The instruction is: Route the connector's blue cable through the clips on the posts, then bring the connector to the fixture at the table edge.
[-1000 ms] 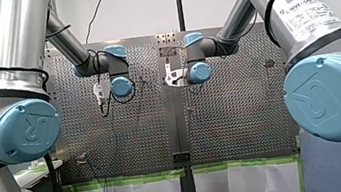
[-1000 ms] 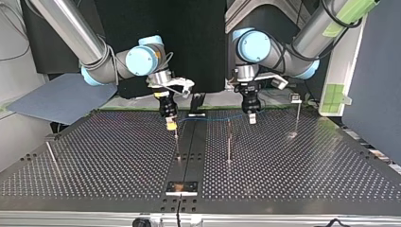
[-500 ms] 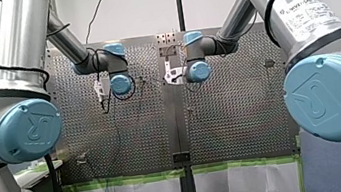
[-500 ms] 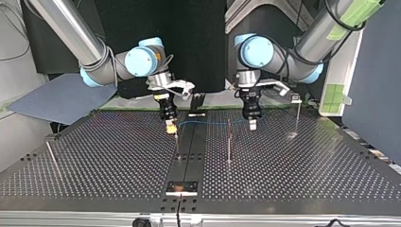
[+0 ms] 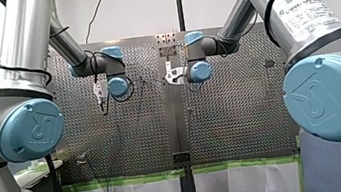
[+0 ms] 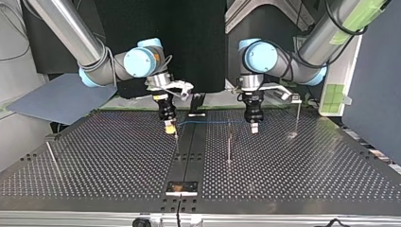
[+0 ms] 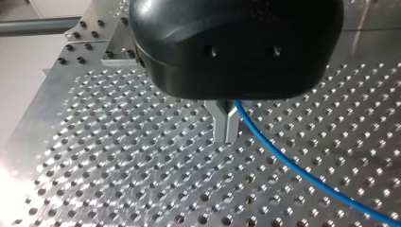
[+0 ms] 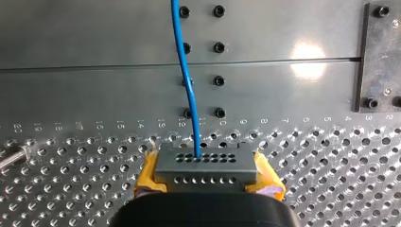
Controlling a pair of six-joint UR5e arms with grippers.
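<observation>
— Front view?
— The work sits at the far side of the surface (image 5: 232,117), too small to read.
— Top view?
— The blue cable (image 6: 213,122) spans from my right tool (image 6: 169,127), left, to my left tool (image 6: 254,128), right, crossing the top of a post (image 6: 229,142). Routing step, I judge.
— Wrist views?
— My left tool pinches the cable; my right tool clamps the connector (image 8: 205,165). Next calls for pressing the cable down onto that post. The fixture (image 6: 181,187), at the near edge, waits.
</observation>
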